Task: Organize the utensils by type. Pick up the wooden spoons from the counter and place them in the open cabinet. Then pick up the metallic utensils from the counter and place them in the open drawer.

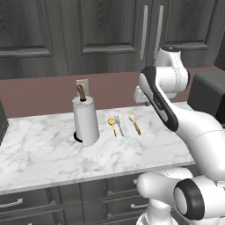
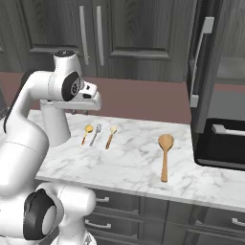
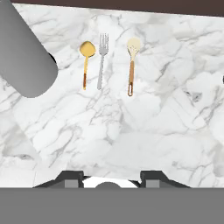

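Four utensils lie flat on the counter [image 2: 134, 158], well apart from the gripper [image 2: 79, 111], whose fingers grasp nothing, their spread indiscernible, suggesting sorting remains unstarted.

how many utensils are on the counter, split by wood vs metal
wooden spoons: 2, the cream-bowled spoon and the brown spoon
metallic utensils: 2, the silver fork and the gold spoon
total: 4
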